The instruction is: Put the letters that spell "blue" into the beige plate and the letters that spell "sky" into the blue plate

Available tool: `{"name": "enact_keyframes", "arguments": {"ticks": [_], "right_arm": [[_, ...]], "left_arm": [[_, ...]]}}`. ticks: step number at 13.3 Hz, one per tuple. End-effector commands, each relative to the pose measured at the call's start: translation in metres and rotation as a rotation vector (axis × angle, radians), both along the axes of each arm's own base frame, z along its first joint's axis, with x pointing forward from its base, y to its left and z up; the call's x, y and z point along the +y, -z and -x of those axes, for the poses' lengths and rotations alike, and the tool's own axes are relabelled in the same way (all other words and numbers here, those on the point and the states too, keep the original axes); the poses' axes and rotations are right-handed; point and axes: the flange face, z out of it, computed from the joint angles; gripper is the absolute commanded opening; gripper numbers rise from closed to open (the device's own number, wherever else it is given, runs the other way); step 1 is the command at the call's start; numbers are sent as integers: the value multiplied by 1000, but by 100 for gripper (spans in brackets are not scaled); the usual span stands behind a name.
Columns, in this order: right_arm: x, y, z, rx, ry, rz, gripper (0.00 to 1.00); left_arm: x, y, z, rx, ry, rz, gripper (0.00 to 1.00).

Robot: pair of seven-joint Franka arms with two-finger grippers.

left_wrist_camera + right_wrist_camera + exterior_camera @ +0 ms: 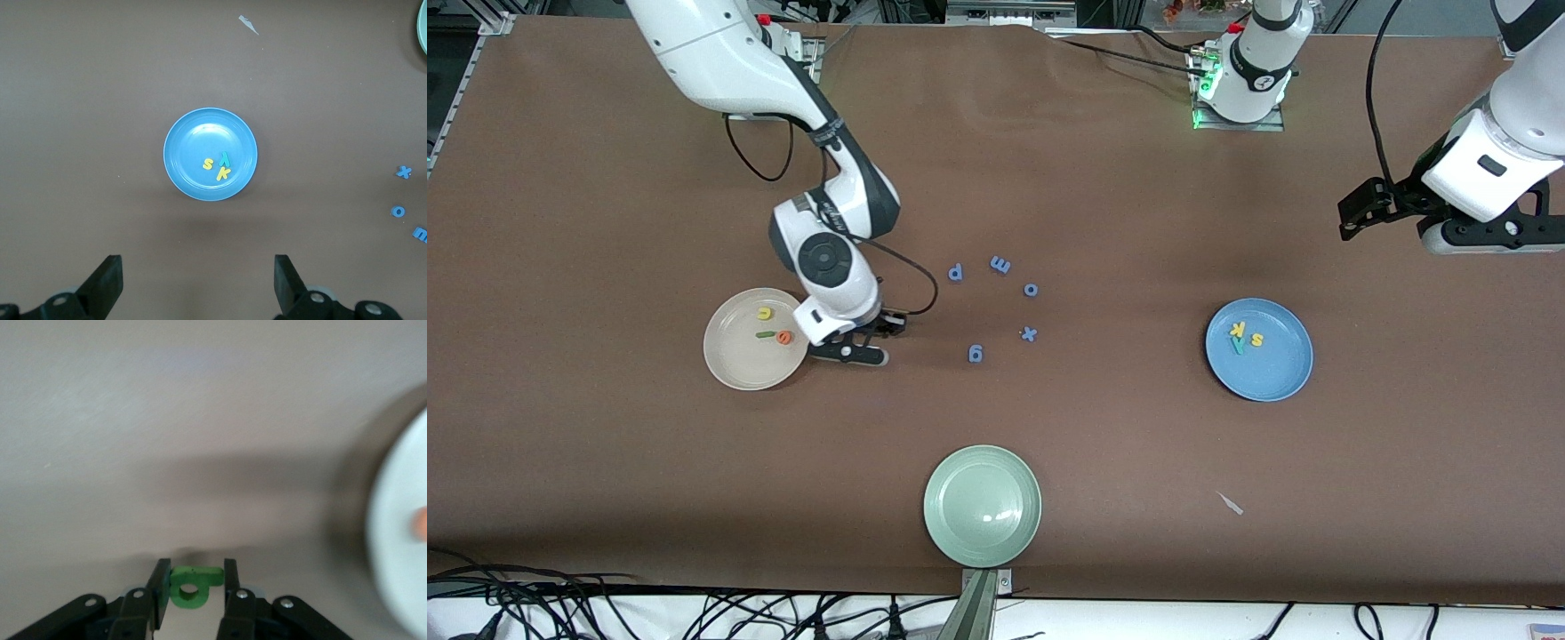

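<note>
Currently the brown counter (1103, 196) carries a round cream-beige plate (734, 366) toward the right arm's end and a round solid blue plate (1272, 373) toward the left arm's end. Blue plate holds yellow foam s (1256, 339), yellow k (1235, 329) and teal y (1238, 345) — "sky" looks complete. Beige plate holds yellow u (764, 313), thin green l (766, 334), orange e (784, 337). Step in hand: last letter of "blue". Right gripper (192, 587), low beside the beige plate, is clamped on the small green foam b (191, 585). Left gripper (198, 283) waits spread wide, high over the counter near the blue plate. Next — lift b, carry over beige plate, release.
</note>
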Motion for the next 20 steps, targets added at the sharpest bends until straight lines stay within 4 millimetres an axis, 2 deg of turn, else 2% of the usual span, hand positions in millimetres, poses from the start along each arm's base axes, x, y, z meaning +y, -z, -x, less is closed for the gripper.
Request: {"name": "enact_keyframes", "arguments": {"ticks": [1,4,5,6,8,10,11,12,13,17,18,20], "right_arm": [[-60,-39,-13,51,-107,12,20],[-124,-53,-15,85,-220,38,22],[-146,-52,-11,94,-242,36,23],[-159,-51,-3,92,-236,28,24],[-169,-52,4,76,-243,21,30],[-181,-52,0,69,-253,17,50],[-182,-52,0,63,-251,16,65],[-182,-53,0,61,-250,15,88],[-184,-57,-3,54,-246,15,99],[-189,-86,-7,4,-220,8,100],[-190,-101,-9,-19,-219,5,100],[-195,-143,-6,-58,-216,-2,100]], "left_arm": [[-3,-5,2,3,-2,22,100],[-3,-5,2,3,-1,22,100],[-3,-5,2,3,-1,22,100],[-3,-5,2,3,-2,22,100],[-3,-5,3,5,-2,22,100],[-1,-5,2,5,-2,22,100],[0,-5,2,5,-2,22,100],[-1,-5,2,5,-5,22,100],[-1,-5,2,5,-7,22,100],[-1,-5,2,5,-7,22,100],[-1,-5,3,6,-8,22,100],[-1,-5,3,12,-8,21,100]]}}
